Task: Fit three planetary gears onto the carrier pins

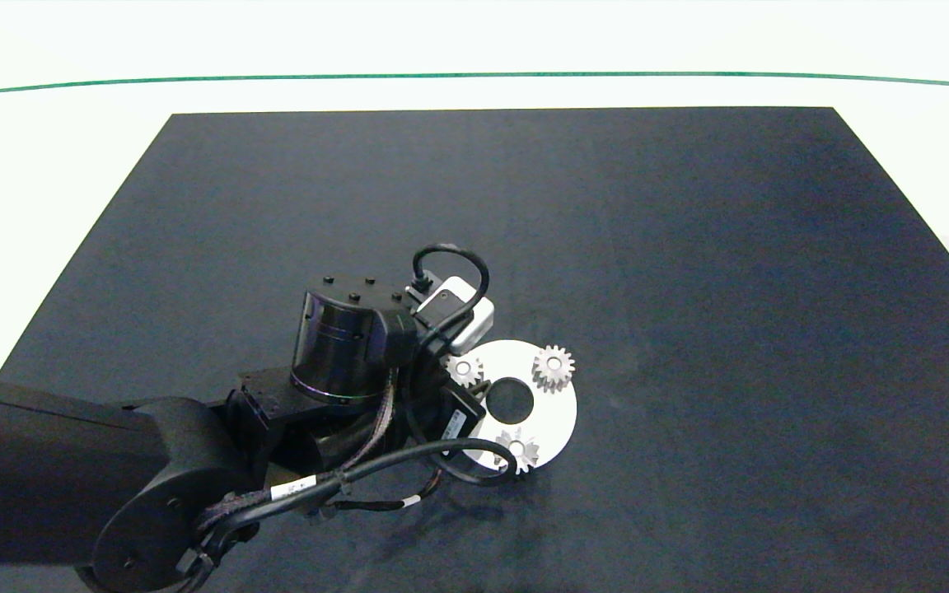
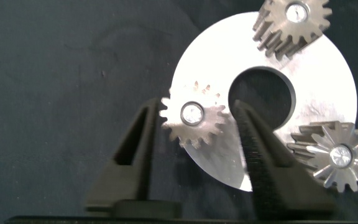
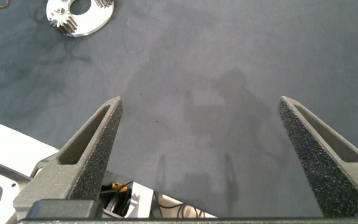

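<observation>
Black mat (image 1: 689,247): a dark sheet covers most of the white table (image 1: 46,165); all the work sits a little below its centre in the head view.
Left arm (image 1: 112,478): comes in from the left edge and ends over the disc's 9 o'clock side, hiding that part of the rim from above.
White disc (image 1: 553,416): lies flat on the mat, with a large centre hole (image 1: 511,399).
Gears (image 1: 553,367): three silvery gears sit on the disc, at about 1 o'clock, 6 o'clock (image 1: 519,450) and 10 o'clock (image 1: 465,370) around the hole.
Pins (image 2: 192,112): a pale pin tip shows in each gear's bore, so every gear looks threaded on.
Left gripper (image 2: 194,130): fingers spread, one on either side of the 10 o'clock gear; the wrist view shows gaps at both sides, so it holds nothing.
Right gripper (image 3: 201,124): wide open and empty over bare mat, well apart from the disc; out of the head view.
Progress: all three gears appear placed; as I judge it, only backing the left arm away is left.
Hard to tell: whether each gear is pressed fully down; the 6 o'clock gear is partly crossed by a cable (image 1: 474,476) from above, and the pin bodies are hidden inside the gears.
</observation>
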